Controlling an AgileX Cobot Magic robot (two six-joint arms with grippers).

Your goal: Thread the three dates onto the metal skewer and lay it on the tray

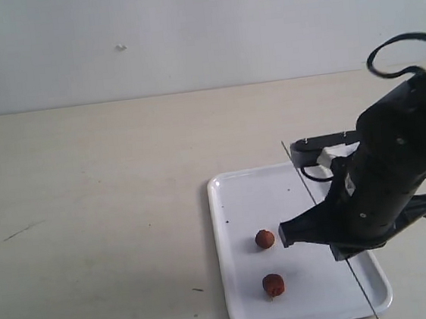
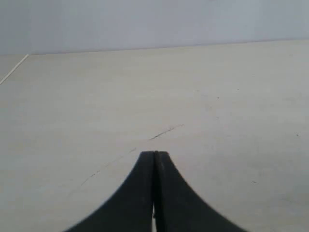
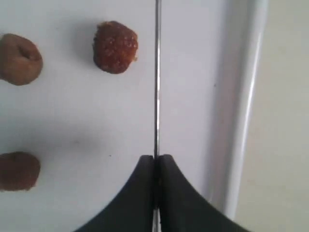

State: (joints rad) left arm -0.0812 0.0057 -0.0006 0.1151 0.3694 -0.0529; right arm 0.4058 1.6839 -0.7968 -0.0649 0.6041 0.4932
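Observation:
The white tray (image 1: pixel 242 293) lies on the table at the right front. Two dates (image 1: pixel 265 238) (image 1: pixel 273 284) show on it in the exterior view; the right arm covers the rest of the tray's middle. In the right wrist view three dates (image 3: pixel 115 46) (image 3: pixel 19 59) (image 3: pixel 18 170) lie loose on the tray (image 3: pixel 246 96), all to one side of the metal skewer (image 3: pixel 157 72). My right gripper (image 3: pixel 157 157) is shut on the skewer (image 1: pixel 300 175), which runs along the tray's right side. My left gripper (image 2: pixel 154 153) is shut with nothing in it, over bare table.
The pale wooden table (image 1: pixel 90 218) stretches left of the tray, with a thin dark scratch (image 2: pixel 166 131) on it. A white wall (image 1: pixel 184 25) closes the back. The skewer's ends reach past the tray's far and near rims.

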